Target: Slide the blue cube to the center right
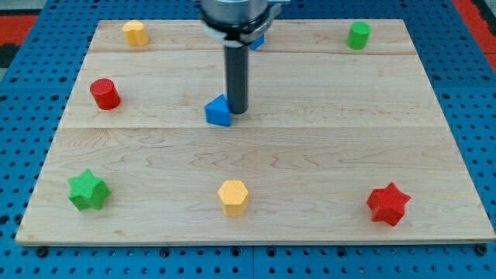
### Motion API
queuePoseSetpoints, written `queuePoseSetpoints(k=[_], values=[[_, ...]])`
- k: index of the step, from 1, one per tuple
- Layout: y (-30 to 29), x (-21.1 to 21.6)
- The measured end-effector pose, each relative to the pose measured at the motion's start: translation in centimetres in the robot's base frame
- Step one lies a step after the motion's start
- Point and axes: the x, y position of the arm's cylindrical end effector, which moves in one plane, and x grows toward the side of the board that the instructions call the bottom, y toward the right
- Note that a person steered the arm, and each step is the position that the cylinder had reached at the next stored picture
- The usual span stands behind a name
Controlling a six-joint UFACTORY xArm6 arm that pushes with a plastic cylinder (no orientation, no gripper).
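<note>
A blue block point(219, 111), wedge-like in shape, lies near the board's middle, a little left of centre. My tip point(236, 111) stands right beside it, touching its right side. A second blue block point(257, 40) shows at the view's top, mostly hidden behind the arm; its shape cannot be made out.
On the wooden board point(325, 155): a yellow block point(135, 32) top left, a green cylinder point(358, 35) top right, a red cylinder point(104, 94) at left, a green star point(87, 191) bottom left, a yellow hexagon point(232, 196) bottom centre, a red star point(387, 204) bottom right.
</note>
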Motion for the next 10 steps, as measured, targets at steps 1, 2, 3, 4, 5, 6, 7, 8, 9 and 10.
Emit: queuePoseSetpoints(k=[1,2,3,4,5,6,7,8,9,10], values=[[-3.5,2.5],[-4.1,2.5],[-5.1,-1.0],[-8.4,-2.1],[-10.2,-0.3],[-8.6,1.1],[-8.3,2.8],[-7.1,4.0],[-10.5,7.9],[-10.5,13.2]])
